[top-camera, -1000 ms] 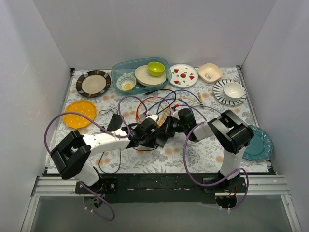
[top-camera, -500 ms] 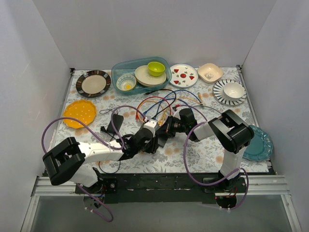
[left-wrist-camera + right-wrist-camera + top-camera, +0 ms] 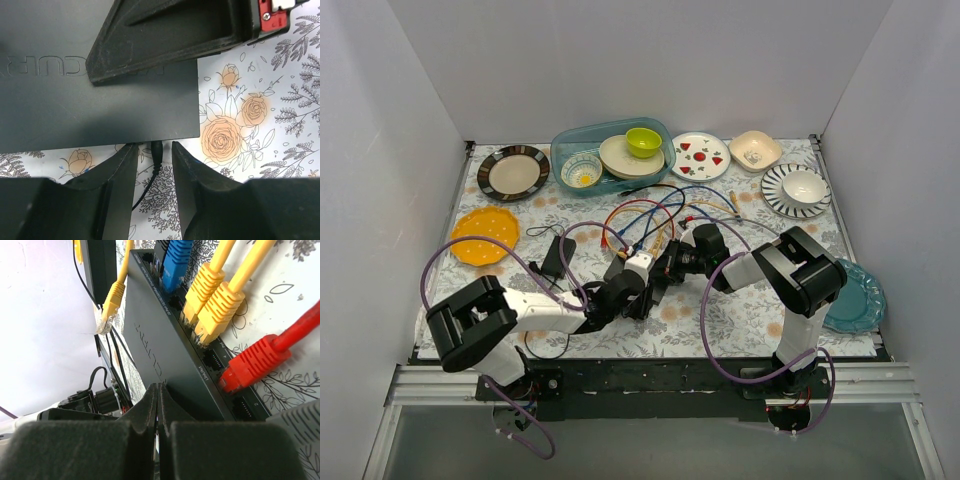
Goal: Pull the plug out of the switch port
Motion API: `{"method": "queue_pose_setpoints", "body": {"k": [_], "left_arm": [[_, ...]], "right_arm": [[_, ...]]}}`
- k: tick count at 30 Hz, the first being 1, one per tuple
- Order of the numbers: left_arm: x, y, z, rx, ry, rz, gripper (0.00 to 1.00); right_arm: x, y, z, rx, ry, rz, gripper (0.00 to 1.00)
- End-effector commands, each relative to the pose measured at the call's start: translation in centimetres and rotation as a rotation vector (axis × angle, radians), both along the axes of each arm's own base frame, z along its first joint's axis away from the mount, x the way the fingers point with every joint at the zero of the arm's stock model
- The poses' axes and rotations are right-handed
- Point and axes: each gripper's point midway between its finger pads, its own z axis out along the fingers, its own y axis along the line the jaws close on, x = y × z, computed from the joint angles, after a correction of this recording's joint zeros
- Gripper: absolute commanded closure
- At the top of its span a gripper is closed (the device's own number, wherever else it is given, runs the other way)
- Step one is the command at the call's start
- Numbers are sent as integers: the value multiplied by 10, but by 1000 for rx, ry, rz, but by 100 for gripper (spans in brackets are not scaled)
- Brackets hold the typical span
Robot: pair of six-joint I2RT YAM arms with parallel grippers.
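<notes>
left arm [image 3: 545, 305] has shifted right; left gripper [image 3: 153, 146], narrowly open, straddles the plug [image 3: 157, 154] at the switch [image 3: 100, 105], lower middle; next: close, pull.

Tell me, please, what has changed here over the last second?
The left tool moved slightly to the right and down, its elbow dipping and then partly rising again; its open jaws straddle the black plug at the switch edge. Nothing was gripped or let go. The right tool, shut over the switch, stayed as it was.

Black left pincer [image 3: 151, 155], white-and-black arms [image 3: 545, 303], purple cables [image 3: 701, 325].
</notes>
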Motion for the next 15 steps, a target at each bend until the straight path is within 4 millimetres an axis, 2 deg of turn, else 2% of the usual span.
{"method": "queue_pose_setpoints", "body": {"k": [1, 4, 8, 11, 15], "left_arm": [[14, 0, 6, 4, -53, 47, 68], [18, 0, 6, 10, -63, 67, 69], [20, -3, 3, 11, -54, 79, 81], [19, -2, 3, 6, -47, 90, 86], [17, 1, 2, 4, -40, 95, 100]], "right_arm": [[-22, -30, -60, -193, 118, -12, 99], [-23, -32, -61, -198, 124, -13, 99], [-25, -34, -63, -203, 128, -13, 99], [-29, -37, -65, -207, 131, -11, 99], [-29, -38, -63, -203, 121, -11, 99]]}}
